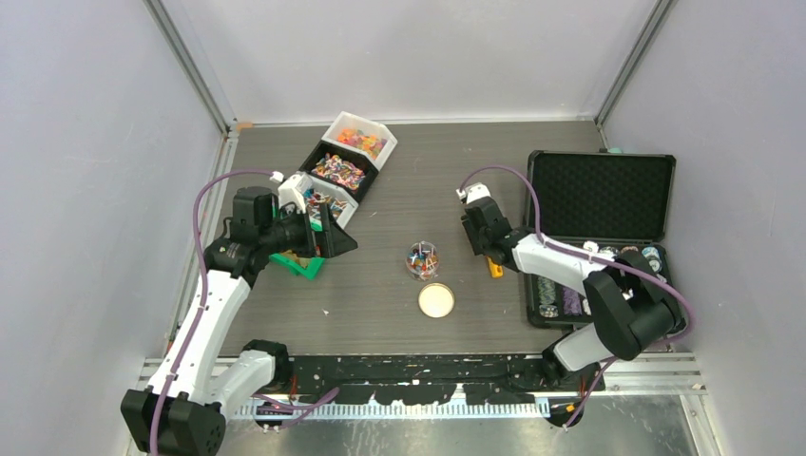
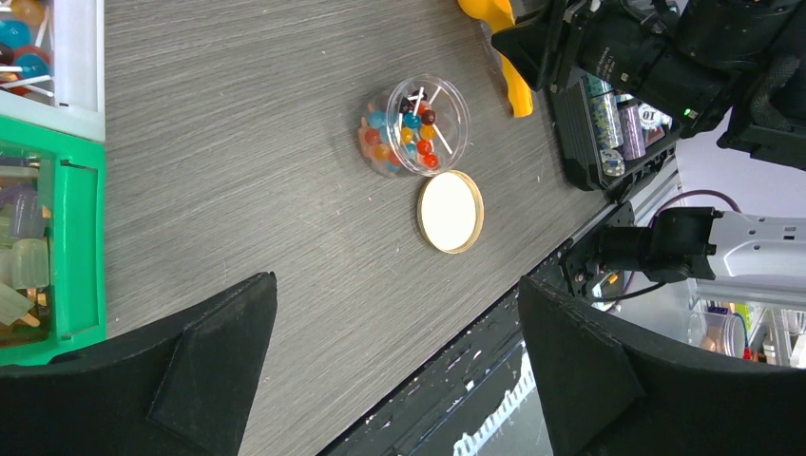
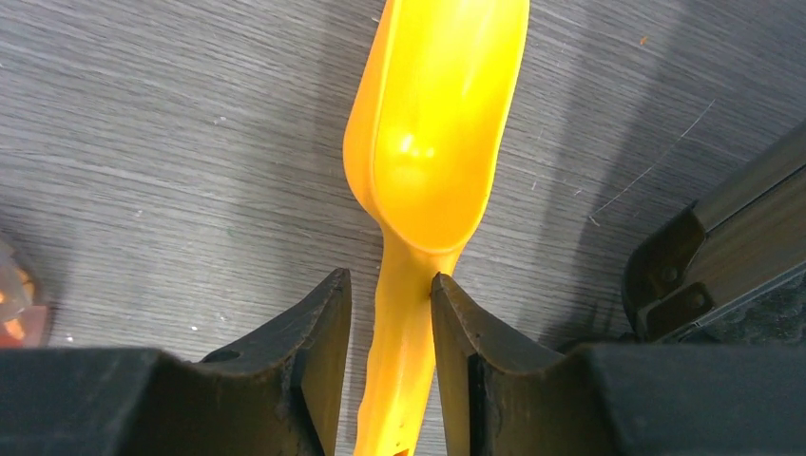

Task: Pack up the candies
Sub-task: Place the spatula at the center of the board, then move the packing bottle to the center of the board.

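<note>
The candies fill three bins at the back left: orange-yellow lumps in a white bin, multicoloured pieces in a black bin, and more in a second white bin. A clear round jar mid-table holds coloured sweets on white sticks, and its gold-rimmed lid lies beside it. The orange scoop lies flat on the table. My right gripper straddles its handle, jaws parted, with a gap on the left side. My left gripper hangs open and empty over the table.
A green bin of pale pieces sits under my left arm. An open black foam-lined case stands at the right, with poker chips in its lower half. The table's near edge lies well short of my left fingers.
</note>
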Robot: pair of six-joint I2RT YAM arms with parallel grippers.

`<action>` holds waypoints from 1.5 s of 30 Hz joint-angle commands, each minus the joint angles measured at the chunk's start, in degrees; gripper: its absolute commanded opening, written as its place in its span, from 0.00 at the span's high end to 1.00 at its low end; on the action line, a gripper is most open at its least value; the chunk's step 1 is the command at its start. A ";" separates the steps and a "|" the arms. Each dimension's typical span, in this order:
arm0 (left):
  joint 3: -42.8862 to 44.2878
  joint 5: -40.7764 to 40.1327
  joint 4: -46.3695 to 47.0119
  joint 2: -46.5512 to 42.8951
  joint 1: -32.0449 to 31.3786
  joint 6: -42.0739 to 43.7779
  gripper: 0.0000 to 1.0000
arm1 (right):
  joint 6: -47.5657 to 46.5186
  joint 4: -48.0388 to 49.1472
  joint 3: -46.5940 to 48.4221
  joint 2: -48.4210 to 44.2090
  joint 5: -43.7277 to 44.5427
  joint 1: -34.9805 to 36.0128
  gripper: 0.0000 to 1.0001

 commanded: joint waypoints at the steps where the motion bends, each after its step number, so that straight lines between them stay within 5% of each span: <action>1: 1.07 -0.11 0.53 -1.23 -0.24 0.56 0.00 | -0.60 -0.49 2.95 -0.60 -1.04 -0.16 0.58; 3: 1.12 -0.22 0.50 -1.23 -0.20 0.57 0.00 | -0.56 -2.88 4.32 -2.33 -3.17 -0.15 0.56; 6: 1.07 -0.31 0.52 -1.16 -0.24 0.57 0.00 | 0.51 -8.43 7.66 -5.71 -7.72 -0.10 0.35; 8: 1.10 -0.29 0.52 -1.19 -0.20 0.56 0.00 | 2.23 -10.29 8.72 -7.86 -11.95 -0.06 0.31; 11: 1.07 -0.45 0.48 -1.26 -0.19 0.56 0.00 | 7.56 -11.91 9.96 -9.41 -14.29 0.94 0.31; 15: 1.07 -1.34 0.06 -1.14 -0.20 0.53 0.00 | 14.93 -14.16 12.34 -7.01 -17.78 2.88 0.49; 21: -2.48 1.40 4.17 2.77 -0.28 -6.04 0.00 | 21.13 -11.25 12.04 -4.60 -17.40 6.82 0.52; 24: -4.09 6.29 9.31 7.01 -1.48 -10.73 0.14 | 23.94 -9.27 10.30 -2.97 -17.15 7.17 0.52; 31: -1.48 -4.21 18.34 19.47 -14.15 -16.03 0.33 | 26.03 -6.87 7.22 -1.48 -17.73 7.34 0.60; 45: 8.51 -11.69 24.23 43.35 -23.23 -16.14 0.77 | 22.58 -12.34 2.43 -19.60 -7.38 7.31 0.53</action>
